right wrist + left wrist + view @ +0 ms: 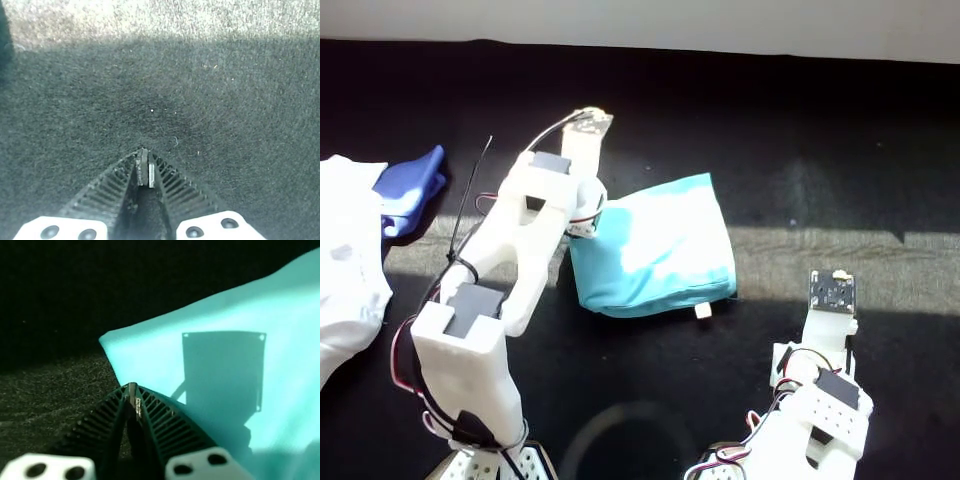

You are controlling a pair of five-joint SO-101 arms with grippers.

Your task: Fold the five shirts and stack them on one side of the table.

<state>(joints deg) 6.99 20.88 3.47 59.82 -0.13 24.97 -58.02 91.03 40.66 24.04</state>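
- From the high view we see a table [770, 120] covered in a dark, felt-like cloth, with a pale wall [720, 20] along its far edge.
- A band of sunlight [820, 255] crosses the middle of the table.
- A folded turquoise shirt [655, 245] lies near the table's centre, partly in that light, with a small white tab [703, 311] at its near edge.
- At the table's left edge a white shirt [345, 260] lies loose. A blue shirt [410, 185] sits just beside it on the far side, and we cannot tell whether the two overlap.
- The left arm [510, 260] stretches out over the table, with its wrist end at the left side of the turquoise shirt.
- The right arm [820, 400] is drawn back at the near right, well apart from every shirt.
- In the left wrist view, the left gripper [133, 396] has its fingers pressed together, and we see no cloth between the tips.
- The tips sit where the turquoise shirt's edge meets the dark cloth, and a squarish shadow [222, 375] falls on the shirt beyond.
- In the right wrist view, the right gripper [144, 167] is likewise closed tip to tip and holds nothing.
- It hangs over bare dark cloth, and the sunlit strip lies farther off.
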